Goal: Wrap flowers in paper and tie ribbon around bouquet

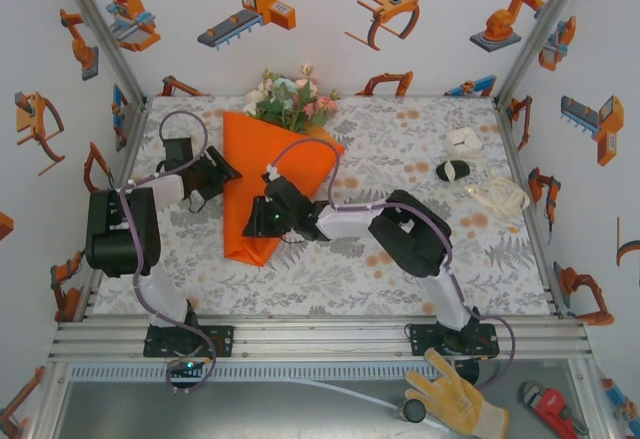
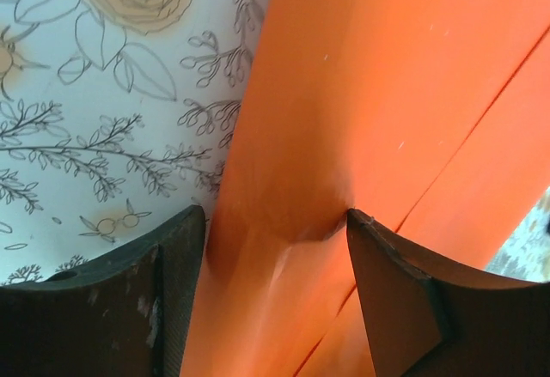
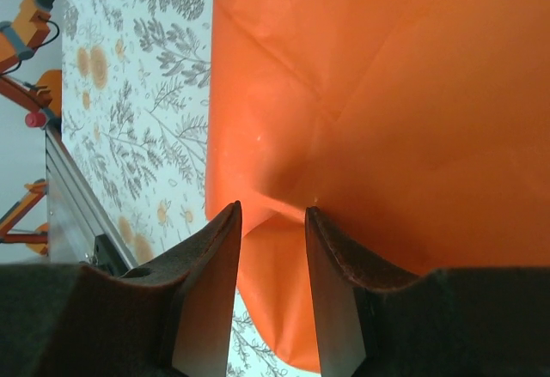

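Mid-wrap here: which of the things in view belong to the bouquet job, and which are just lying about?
Job: orange paper, flowers, ribbon.
Lying about: white box, black oval object, yellow glove, red wrench.

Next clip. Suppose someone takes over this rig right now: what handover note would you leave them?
Left gripper: jaws apart astride a fold of the paper, at its left edge; grip unclear.
Right gripper: part open at the paper's lower part, which puckers between its fingers.
Things: paper rolled into a cone around the flowers, blossoms out at the far end; ribbon loose at the right of the table.
Done: wrapping, apparently.
Left: fetch the ribbon, tie it around the cone without letting it unroll.
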Tool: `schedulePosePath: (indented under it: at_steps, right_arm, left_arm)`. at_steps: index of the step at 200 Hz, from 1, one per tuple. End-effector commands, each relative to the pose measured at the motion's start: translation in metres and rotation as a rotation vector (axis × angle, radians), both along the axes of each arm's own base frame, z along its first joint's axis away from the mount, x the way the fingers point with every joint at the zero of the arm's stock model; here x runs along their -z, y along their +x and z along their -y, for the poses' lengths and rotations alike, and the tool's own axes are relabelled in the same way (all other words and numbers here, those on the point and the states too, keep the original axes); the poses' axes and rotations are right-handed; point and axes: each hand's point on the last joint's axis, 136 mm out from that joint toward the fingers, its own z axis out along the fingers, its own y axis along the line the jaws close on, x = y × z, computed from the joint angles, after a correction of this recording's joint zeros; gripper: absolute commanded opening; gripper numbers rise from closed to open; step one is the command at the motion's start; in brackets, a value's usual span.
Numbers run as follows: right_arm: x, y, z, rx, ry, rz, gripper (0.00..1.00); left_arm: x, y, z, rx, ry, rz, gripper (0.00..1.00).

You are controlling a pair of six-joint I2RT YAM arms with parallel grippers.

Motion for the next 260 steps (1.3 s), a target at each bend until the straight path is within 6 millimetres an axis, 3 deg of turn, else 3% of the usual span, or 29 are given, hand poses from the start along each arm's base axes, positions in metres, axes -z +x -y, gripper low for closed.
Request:
schedulePosePath:
  at_steps: [1, 18, 47, 67, 85, 94, 117, 139, 150, 167, 184, 225, 260]
  right_arm:
    - [-0.022, 0.012, -0.008, -0.004, 0.025, 0.046, 0.38]
    - [-0.016, 0.011, -0.008, -0.008, 0.015, 0.040, 0.38]
    - [-0.007, 0.004, -0.011, -0.040, 0.025, 0.003, 0.37]
    - [-0.009, -0.001, -0.018, -0.071, 0.067, -0.010, 0.37]
    - [-0.009, -0.001, -0.024, -0.088, 0.078, -0.014, 0.37]
    - [-0.008, -0.001, -0.025, -0.092, 0.079, -0.014, 0.37]
    - [-0.001, 0.002, -0.027, -0.084, 0.073, -0.023, 0.37]
    - [0.006, 0.007, -0.027, -0.061, 0.085, -0.053, 0.37]
    - [0.009, 0.008, -0.027, -0.055, 0.094, -0.066, 0.37]
    - [0.010, 0.009, -0.027, -0.049, 0.097, -0.068, 0.37]
    - [0.009, 0.009, -0.026, -0.047, 0.095, -0.066, 0.37]
    - [0.009, 0.008, -0.023, -0.045, 0.083, -0.068, 0.37]
    - [0.011, 0.008, -0.022, -0.041, 0.081, -0.072, 0.37]
  left_arm:
    - [0.006, -0.013, 0.001, 0.043, 0.068, 0.004, 0.64]
    - [-0.007, -0.021, -0.003, 0.031, 0.090, 0.046, 0.66]
    - [-0.061, -0.038, -0.013, -0.010, 0.137, 0.126, 0.74]
    - [-0.087, -0.064, -0.014, -0.035, 0.178, 0.142, 0.77]
    - [-0.089, -0.102, -0.007, -0.052, 0.171, 0.137, 0.75]
    - [-0.076, -0.126, -0.002, -0.052, 0.152, 0.112, 0.71]
    - [-0.062, -0.178, 0.010, -0.049, 0.090, 0.119, 0.53]
    - [-0.057, -0.213, 0.020, -0.016, 0.028, 0.129, 0.36]
    - [-0.052, -0.224, 0.024, 0.004, 0.002, 0.140, 0.33]
    - [-0.041, -0.231, 0.028, 0.022, -0.031, 0.125, 0.33]
    - [-0.042, -0.226, 0.043, 0.081, -0.084, 0.134, 0.32]
    - [-0.035, -0.204, 0.070, 0.097, -0.231, 0.105, 0.09]
    - [-0.011, -0.203, 0.059, 0.047, -0.168, 0.042, 0.04]
